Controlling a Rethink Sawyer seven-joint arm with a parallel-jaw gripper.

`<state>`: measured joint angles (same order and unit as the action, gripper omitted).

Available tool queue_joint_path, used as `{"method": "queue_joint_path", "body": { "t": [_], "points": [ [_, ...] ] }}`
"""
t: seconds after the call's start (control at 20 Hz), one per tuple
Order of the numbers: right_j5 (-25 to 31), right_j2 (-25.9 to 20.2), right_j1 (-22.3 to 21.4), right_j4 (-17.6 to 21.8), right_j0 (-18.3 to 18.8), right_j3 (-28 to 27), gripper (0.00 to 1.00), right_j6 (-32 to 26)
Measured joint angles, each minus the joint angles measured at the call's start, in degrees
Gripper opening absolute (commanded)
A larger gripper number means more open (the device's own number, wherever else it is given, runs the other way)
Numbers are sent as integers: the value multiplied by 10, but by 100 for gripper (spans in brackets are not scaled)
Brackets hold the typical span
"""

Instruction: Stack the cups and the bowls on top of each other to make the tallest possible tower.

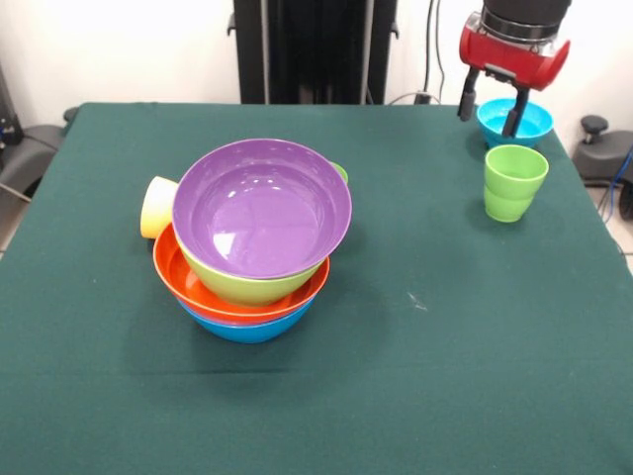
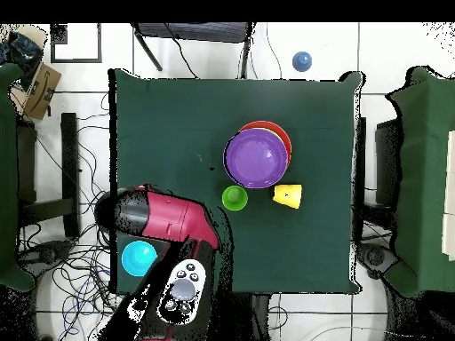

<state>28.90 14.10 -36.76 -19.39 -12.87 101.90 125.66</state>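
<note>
My tool (image 1: 489, 111) hung open and empty over the light green cup, upper right of the frame. The tower (image 1: 255, 237) sat mid-surface, yellow cup (image 1: 156, 207) on its side touching it.

Directly under the spread fingers (image 1: 512, 112) of the gripper (image 1: 491, 107): the light green cup, so no clear drop there. Just behind the fingers, close to that cup: the turquoise bowl, upright, blocking a straight pull toward the far edge. Well away from the fingers, mid-table: the tower (image 1: 255, 237) of nested bowls, purple on top, tallest obstacle present. Touching the tower's far side from the fingers: a yellow cup (image 1: 157, 207) on its side. Wide bare green table (image 1: 445, 346) between fingers and tower, and along the whole near edge.
</note>
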Motion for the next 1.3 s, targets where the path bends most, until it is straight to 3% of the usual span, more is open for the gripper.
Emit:
{"method": "queue_joint_path", "body": {
  "t": [0.8,1.3],
  "points": [
    [-2,11,0,-40,-67,1,100,60],
    [-54,12,26,-40,-69,4,100,74]
  ]
}}
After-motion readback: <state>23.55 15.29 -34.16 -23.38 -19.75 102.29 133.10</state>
